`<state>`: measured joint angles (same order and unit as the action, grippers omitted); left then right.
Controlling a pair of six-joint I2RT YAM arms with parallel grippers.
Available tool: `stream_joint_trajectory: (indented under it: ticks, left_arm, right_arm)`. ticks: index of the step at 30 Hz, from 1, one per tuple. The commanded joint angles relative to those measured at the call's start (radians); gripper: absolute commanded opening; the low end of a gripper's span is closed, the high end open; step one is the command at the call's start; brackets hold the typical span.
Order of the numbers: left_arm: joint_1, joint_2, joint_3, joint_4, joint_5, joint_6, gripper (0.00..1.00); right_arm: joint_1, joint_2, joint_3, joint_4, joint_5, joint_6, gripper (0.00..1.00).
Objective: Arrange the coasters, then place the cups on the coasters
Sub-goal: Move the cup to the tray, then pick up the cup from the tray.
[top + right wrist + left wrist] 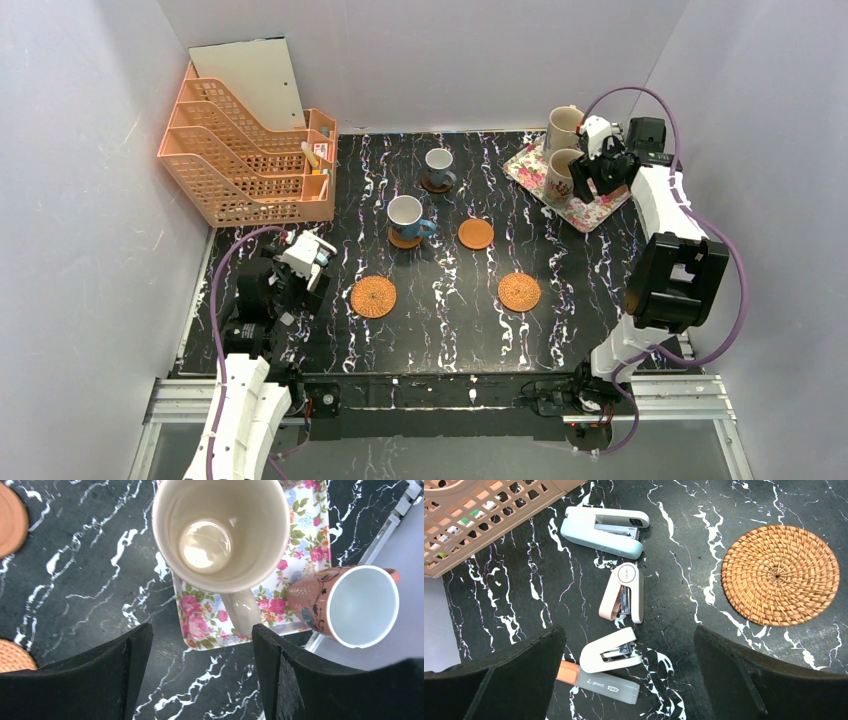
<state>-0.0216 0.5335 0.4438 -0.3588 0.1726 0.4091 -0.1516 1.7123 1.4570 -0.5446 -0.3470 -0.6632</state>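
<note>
Two blue cups stand on coasters: one (407, 214) mid-table, the other (439, 162) behind it. A bare wood coaster (476, 234) and two wicker coasters (373, 296) (519, 291) lie in front. Two beige cups (563, 126) (558, 172) stand on the floral tray (590, 212). My right gripper (202, 650) is open just above the tray's corner (200, 625). The near beige cup (220, 530) points its handle (242, 611) toward the right finger. A brownish-orange cup (350, 605) stands at the tray's edge. My left gripper (630, 652) is open over the staplers, left of a wicker coaster (780, 575).
An orange desk organiser (250, 150) stands at the back left. Below the left gripper lie a blue stapler (604, 530), two small white staplers (624, 592) (611, 652) and a grey-and-orange marker (599, 682). Grey walls close in both sides.
</note>
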Motion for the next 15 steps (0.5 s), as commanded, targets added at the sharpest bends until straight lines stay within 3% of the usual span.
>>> stream_joint_trajectory:
  ticks: [1,15]
  left_arm:
    - [0.003,-0.006,0.001,-0.001,0.005,0.004,0.98]
    - [0.003,-0.007,-0.001,0.001,0.000,0.002,0.98]
  right_arm:
    - [-0.028,0.024,0.043,-0.005,-0.022,-0.096,0.80]
    - [-0.077,0.115,0.099,0.003,-0.159,-0.219,0.76]
